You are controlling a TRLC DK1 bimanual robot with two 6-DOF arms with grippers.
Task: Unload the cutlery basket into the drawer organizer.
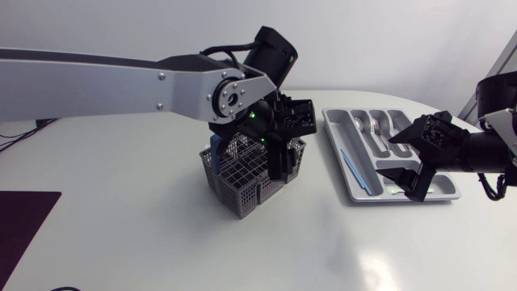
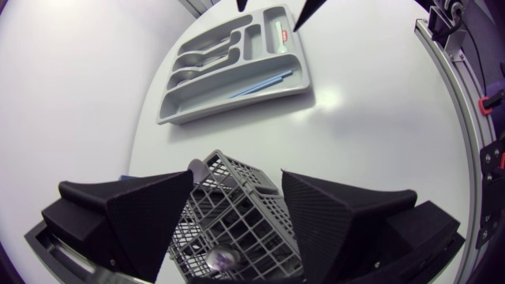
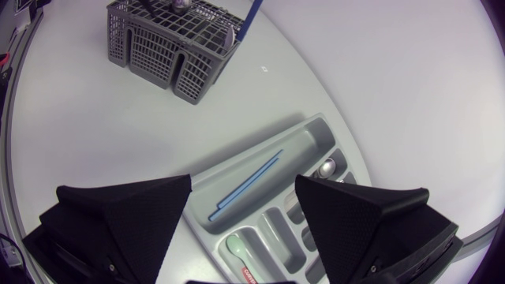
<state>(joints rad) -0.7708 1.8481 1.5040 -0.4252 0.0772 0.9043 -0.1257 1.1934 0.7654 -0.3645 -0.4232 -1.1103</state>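
Basket (image 1: 242, 192) stands upright under wide left jaws; right jaws wide over organizer (image 1: 333, 125).

The table (image 1: 145, 202) is white and smooth, and its far side is round. A grey basket (image 1: 246, 182) made of thin plastic bars stands upright on it, near the middle. A grey tray (image 1: 333, 129) with long boxes in it lies flat on the table to the right of the basket, a little apart from it. A dark mat (image 1: 20, 222) lies flat at the near left edge, well apart from both.
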